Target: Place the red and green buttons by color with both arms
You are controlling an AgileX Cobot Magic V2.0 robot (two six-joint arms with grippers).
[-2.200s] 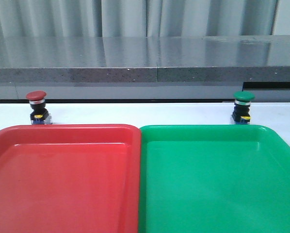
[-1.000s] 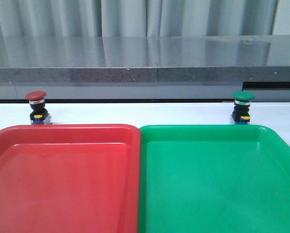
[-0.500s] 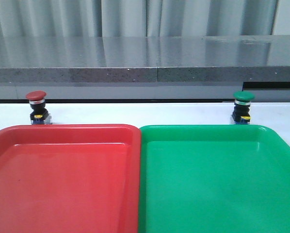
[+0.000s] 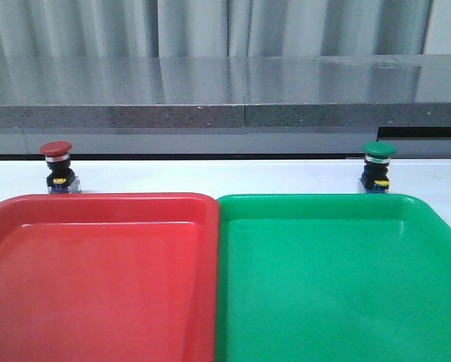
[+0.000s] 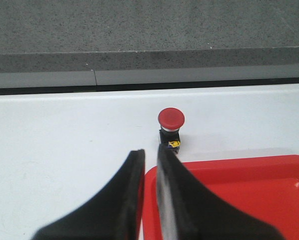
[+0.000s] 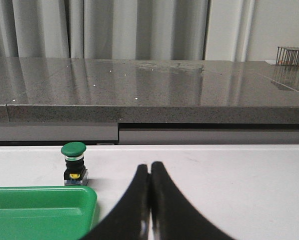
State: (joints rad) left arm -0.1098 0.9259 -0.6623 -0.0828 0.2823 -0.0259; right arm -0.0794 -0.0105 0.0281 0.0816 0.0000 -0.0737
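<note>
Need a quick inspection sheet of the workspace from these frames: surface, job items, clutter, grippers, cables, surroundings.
Surface: white table, red tray and green tray side by side on it, both hold nothing.
Job's things: red button upright on the table behind the red tray; green button upright behind the green tray. Neither is in a tray.
Clutter: nothing seen.
Grippers: left gripper fingers nearly together, holding nothing, short of the red button; right gripper shut, holding nothing, beside the green button.
Cables: nothing seen.
Surroundings: grey stone ledge, pale curtain behind; wire rack on the ledge.
</note>
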